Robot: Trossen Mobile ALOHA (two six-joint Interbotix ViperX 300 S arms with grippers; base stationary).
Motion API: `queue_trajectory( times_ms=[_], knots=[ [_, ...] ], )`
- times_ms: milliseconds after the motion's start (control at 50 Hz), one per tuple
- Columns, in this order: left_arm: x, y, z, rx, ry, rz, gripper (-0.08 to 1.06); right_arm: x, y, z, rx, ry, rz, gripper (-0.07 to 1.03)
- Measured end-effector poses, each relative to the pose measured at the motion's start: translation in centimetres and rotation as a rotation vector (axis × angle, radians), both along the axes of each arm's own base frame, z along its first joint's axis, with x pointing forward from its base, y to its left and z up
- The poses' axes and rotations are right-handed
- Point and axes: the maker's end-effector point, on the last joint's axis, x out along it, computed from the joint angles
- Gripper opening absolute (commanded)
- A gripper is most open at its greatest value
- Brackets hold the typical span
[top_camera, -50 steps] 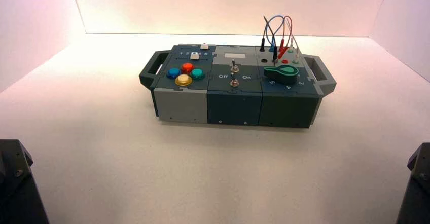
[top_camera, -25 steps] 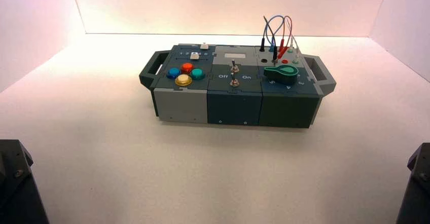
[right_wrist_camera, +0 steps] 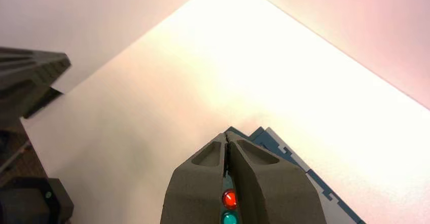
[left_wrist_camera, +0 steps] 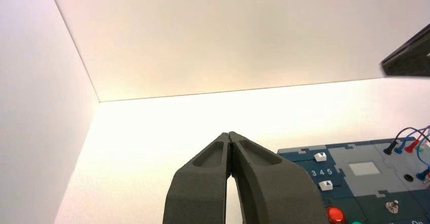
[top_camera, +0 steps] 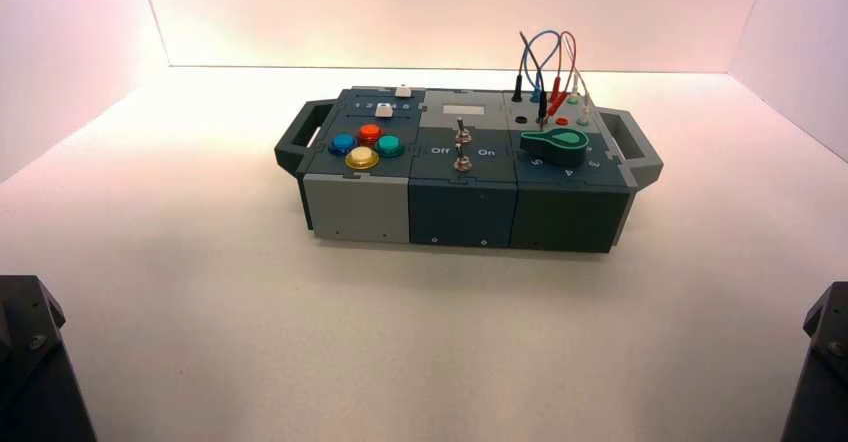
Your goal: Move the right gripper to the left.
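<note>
Both grippers I see pinched closed, holding nothing: right gripper point(right_wrist_camera: 227, 139) raised short of the box point(top_camera: 465, 207), red button point(right_wrist_camera: 229, 198) showing between its fingers; left gripper point(left_wrist_camera: 230, 135) parked beside the box's left end.

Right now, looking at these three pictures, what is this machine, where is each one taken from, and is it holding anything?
It is a two-armed robot facing a dark grey-blue control box on a white table. One picture looks down from above and behind; the dark shapes at its lower corners are the parked arms. The others come from cameras on each wrist. The left gripper and right gripper are shut and hold nothing. The box carries round coloured buttons, two metal toggle switches, a green teardrop knob and looped wires.
</note>
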Motion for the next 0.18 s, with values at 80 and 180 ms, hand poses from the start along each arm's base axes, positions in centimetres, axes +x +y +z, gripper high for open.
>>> queue_trajectory(
  times_ms=[80, 180],
  knots=[
    [-0.04, -0.01, -0.1, 0.001, 0.006, -0.001, -0.03, -0.25, -0.16, 0.75, 0.014, -0.01, -0.001, -0.02],
    [-0.05, -0.16, -0.14, 0.001, 0.008, -0.007, -0.03, -0.39, -0.41, 0.78, 0.017, -0.006, -0.006, -0.02]
  ],
)
